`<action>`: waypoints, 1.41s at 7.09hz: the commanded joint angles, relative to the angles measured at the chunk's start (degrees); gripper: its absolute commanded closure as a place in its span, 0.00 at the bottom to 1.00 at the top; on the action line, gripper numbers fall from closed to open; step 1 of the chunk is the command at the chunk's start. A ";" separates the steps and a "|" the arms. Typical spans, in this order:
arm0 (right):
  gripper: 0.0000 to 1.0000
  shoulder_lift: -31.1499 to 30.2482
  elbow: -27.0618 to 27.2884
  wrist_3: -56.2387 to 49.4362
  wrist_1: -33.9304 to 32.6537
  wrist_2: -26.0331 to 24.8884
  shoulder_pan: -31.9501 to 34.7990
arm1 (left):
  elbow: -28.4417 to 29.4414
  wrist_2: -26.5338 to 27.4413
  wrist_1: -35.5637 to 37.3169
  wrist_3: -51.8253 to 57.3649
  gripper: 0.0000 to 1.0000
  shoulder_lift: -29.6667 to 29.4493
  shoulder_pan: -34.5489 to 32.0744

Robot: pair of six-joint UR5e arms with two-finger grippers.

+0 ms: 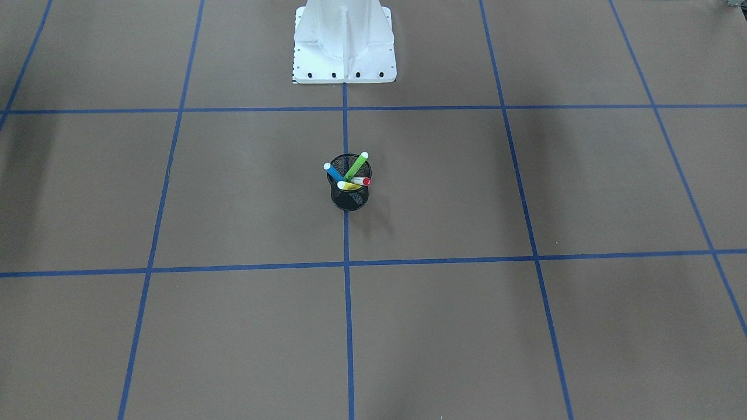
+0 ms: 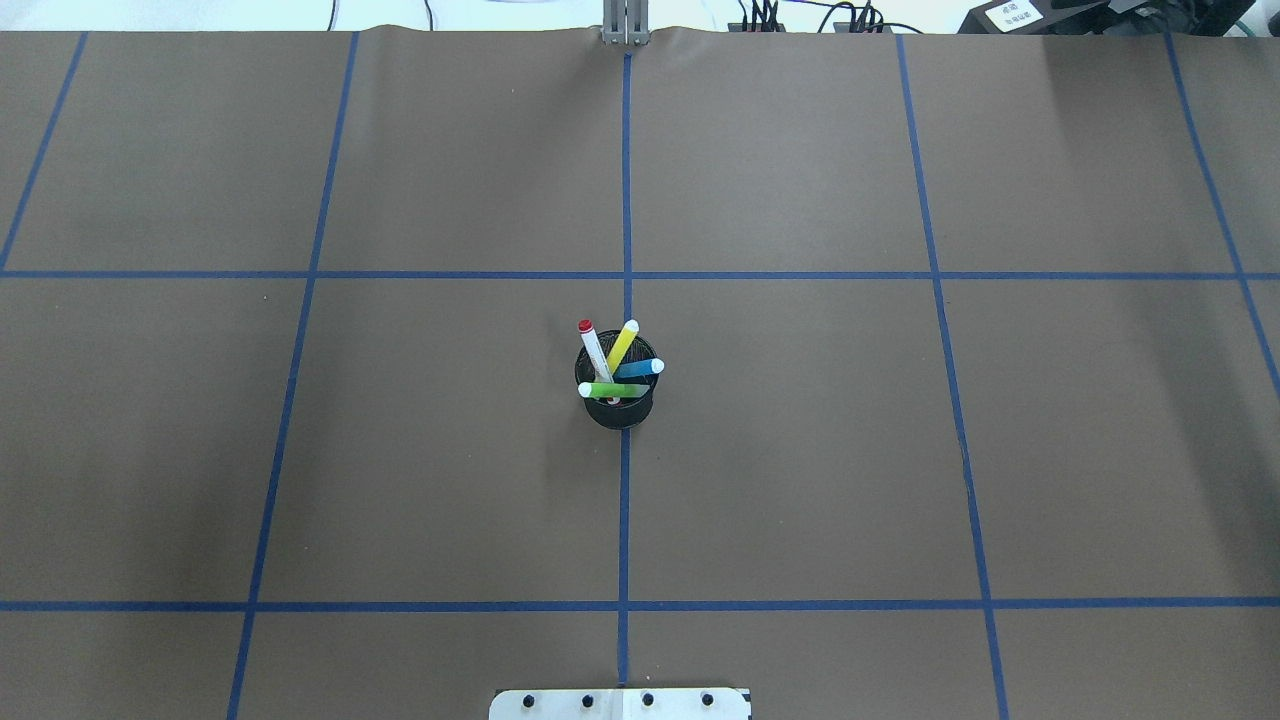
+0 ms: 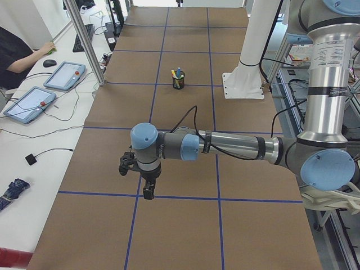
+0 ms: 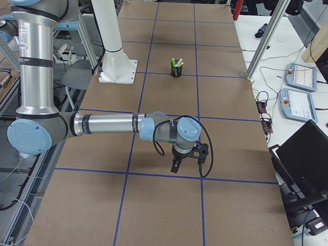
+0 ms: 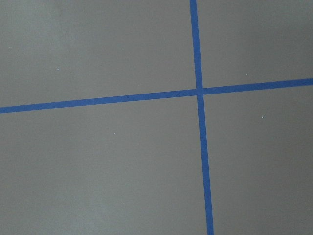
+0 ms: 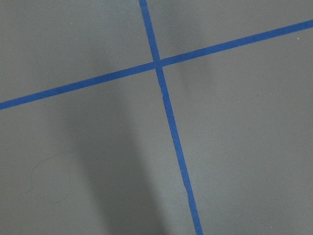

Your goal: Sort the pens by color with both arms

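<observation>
Brown paper with a blue tape grid covers the table. At its centre stands a black mesh cup holding all four pens, which lean outward: blue pen, red-capped pen, green pen, yellow pen. I judge them light, stiff and slick, best pinched on the barrel just above the rim. My left gripper and right gripper hang well apart from the cup, toward opposite table ends. Both are wide open.

Four pens in mesh cup (astride blue tape line).
</observation>
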 commanded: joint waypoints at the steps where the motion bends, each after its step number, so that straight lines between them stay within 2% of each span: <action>1: 0.00 0.03 -0.04 0.01 -0.01 0.06 0.31 | -0.07 0.00 0.03 0.05 0.00 0.19 -0.04; 8: 0.00 0.65 0.31 0.01 0.17 0.06 0.31 | 0.46 0.09 0.03 0.05 0.00 0.10 0.05; 10: 0.00 3.35 0.83 0.18 0.17 -0.03 0.31 | 0.28 0.18 0.12 -0.12 0.00 -0.42 0.14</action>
